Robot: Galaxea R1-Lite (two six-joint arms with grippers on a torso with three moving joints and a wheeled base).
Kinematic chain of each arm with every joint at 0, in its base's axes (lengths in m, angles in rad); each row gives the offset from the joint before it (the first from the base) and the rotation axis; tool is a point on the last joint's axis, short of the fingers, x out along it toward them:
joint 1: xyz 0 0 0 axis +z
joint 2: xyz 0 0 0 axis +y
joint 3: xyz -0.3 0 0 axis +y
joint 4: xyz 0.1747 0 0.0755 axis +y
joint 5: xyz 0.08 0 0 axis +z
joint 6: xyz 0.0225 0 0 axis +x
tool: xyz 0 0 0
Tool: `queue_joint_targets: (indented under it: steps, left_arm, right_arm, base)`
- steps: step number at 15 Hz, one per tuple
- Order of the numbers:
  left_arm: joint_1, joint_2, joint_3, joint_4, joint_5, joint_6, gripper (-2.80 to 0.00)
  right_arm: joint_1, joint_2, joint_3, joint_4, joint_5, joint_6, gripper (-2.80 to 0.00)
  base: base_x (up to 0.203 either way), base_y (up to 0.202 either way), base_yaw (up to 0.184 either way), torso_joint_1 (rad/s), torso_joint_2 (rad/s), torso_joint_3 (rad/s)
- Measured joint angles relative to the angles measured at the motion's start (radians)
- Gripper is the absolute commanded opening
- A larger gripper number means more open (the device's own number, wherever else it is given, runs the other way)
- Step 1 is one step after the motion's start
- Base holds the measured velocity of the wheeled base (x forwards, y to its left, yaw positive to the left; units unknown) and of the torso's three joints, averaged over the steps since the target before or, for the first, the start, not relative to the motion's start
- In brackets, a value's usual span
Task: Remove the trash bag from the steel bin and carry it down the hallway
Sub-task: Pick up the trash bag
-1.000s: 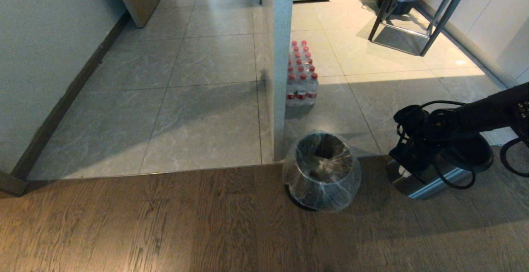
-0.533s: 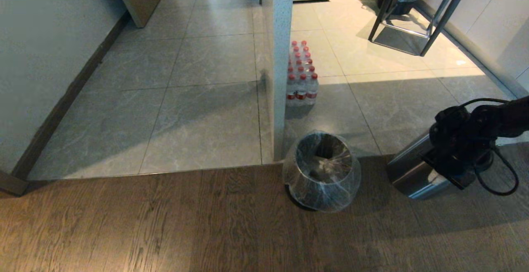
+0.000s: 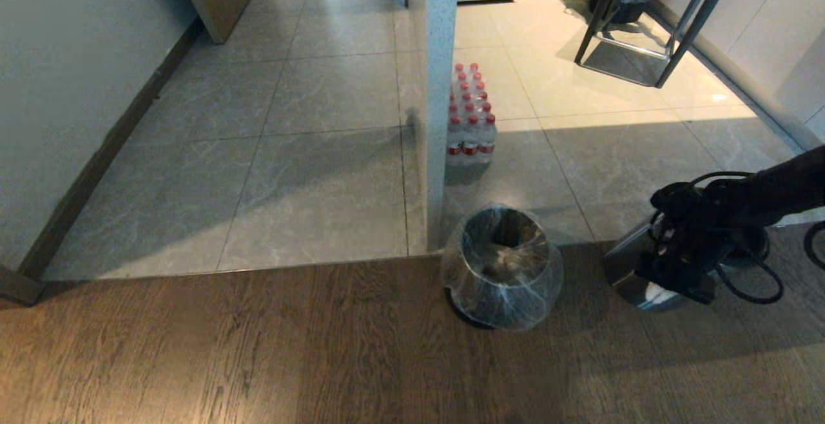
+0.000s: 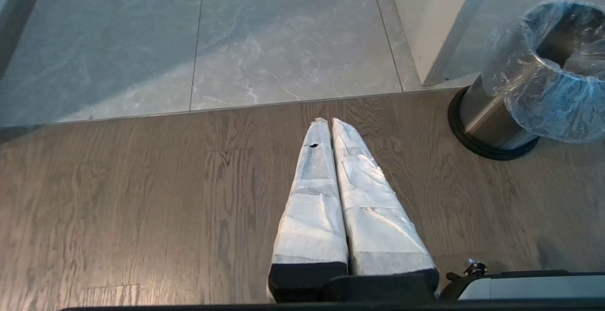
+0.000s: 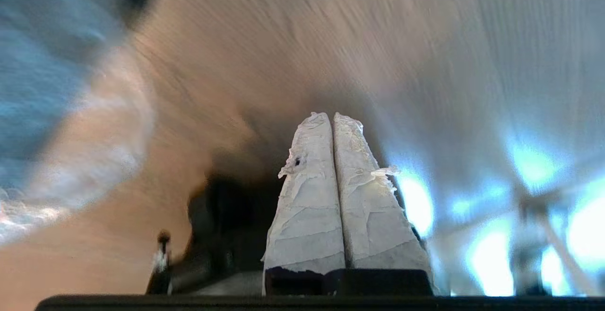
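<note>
The small round brushed-steel bin (image 3: 480,311) with a black plastic ring at its base stood upright on the wood-plank floor (image 3: 258,346), its long axis vertical and its mouth facing up, just at the seam where the planks met the glossy grey marble-look tiles of the hallway (image 3: 290,173). The thin, crinkly clear plastic trash bag (image 3: 503,269) was in the bin, its rim folded out and down over the bin's upper wall, with pale and brownish scraps showing inside. A white speckled pillar (image 3: 438,89) rose just behind the bin, and a shrink-wrapped pack of red-capped bottles (image 3: 470,121) stood on the tiles beyond it. The right gripper (image 3: 673,282) hung low to the right of the bin, apart from it, its white-wrapped fingers (image 5: 307,197) pressed together and holding nothing. The left gripper (image 4: 331,124) sat over the wood planks, well apart from the bin, its white-wrapped fingers (image 4: 368,197) likewise clenched on nothing.
</note>
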Motion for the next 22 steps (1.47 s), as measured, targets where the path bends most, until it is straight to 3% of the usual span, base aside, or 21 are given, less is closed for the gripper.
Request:
queue_joint_targets:
  steps: [3,8,12,16,20,22]
  left_arm:
    - [0.000,0.000,0.000,0.000,-0.001,0.000,-2.80]
    - [0.000,0.000,0.000,0.000,0.000,0.000,-2.80]
    - [0.000,0.000,0.000,0.000,0.000,0.000,-2.80]
    - [0.000,0.000,0.000,0.000,0.000,0.000,-2.80]
    - [0.000,0.000,0.000,0.000,0.000,0.000,-2.80]
    - [0.000,0.000,0.000,0.000,0.000,0.000,-2.80]
  right_arm:
    - [-0.002,0.031,0.054,-0.200,-0.008,-0.015,-2.80]
    - [-0.034,0.067,0.138,-0.229,-0.044,-0.063,-2.80]
    - [-0.058,0.067,0.170,-0.230,0.096,-0.051,-2.80]
    - [-0.057,0.053,0.202,-0.368,0.283,0.053,-2.80]
    - [-0.060,0.023,0.243,-0.407,0.445,0.064,-2.80]
    - [-0.063,0.012,0.252,-0.411,0.475,0.054,-2.80]
  base:
    - [0.000,0.000,0.000,0.000,0.00,0.000]
    - [0.000,0.000,0.000,0.000,0.00,0.000]
    - [0.000,0.000,0.000,0.000,0.00,0.000]
    - [0.000,0.000,0.000,0.000,0.00,0.000]
    - [0.000,0.000,0.000,0.000,0.00,0.000]
    - [0.000,0.000,0.000,0.000,0.00,0.000]
